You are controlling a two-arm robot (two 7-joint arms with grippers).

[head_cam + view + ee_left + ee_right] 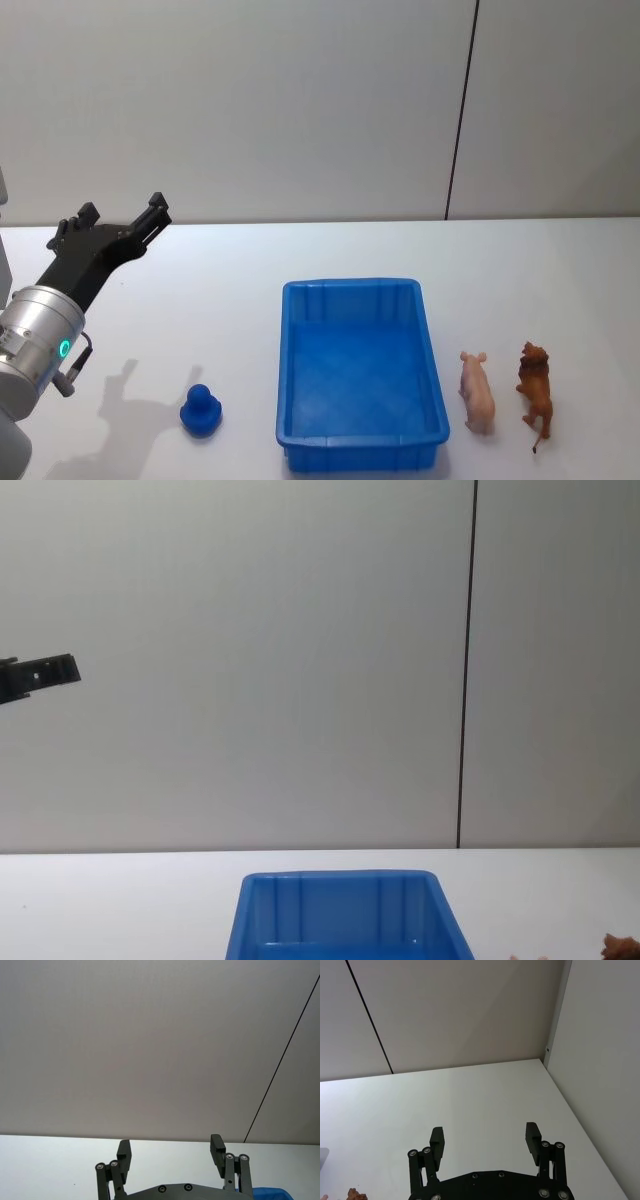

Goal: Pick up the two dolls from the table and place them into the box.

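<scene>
My left tool (122, 212) hangs high over the left side of the bench (200, 280), fingers spread with nothing between them. The right tool (485, 1132) is likewise released and empty, looking out across bare bench. Under the left tool and nearer to me stands a small blue toy (201, 411), left of the box (350, 285) and apart from it. The box sits mid-bench with nothing inside.

On its right lie the pink pig doll (477, 392), just beside the box wall, and the brown lion doll (536, 392) beside the pig. They look close but not touching, as far as I can tell.

Nothing is lifted yet, so I judge this to be the approach. I'd send the right tool to the lion first, since its outer flank is clear. I'd close across the narrow body rather than along it, coming straight down so a finger doesn't nudge the pig. The pig needs more care, because one finger has to slip between it and the box wall.
</scene>
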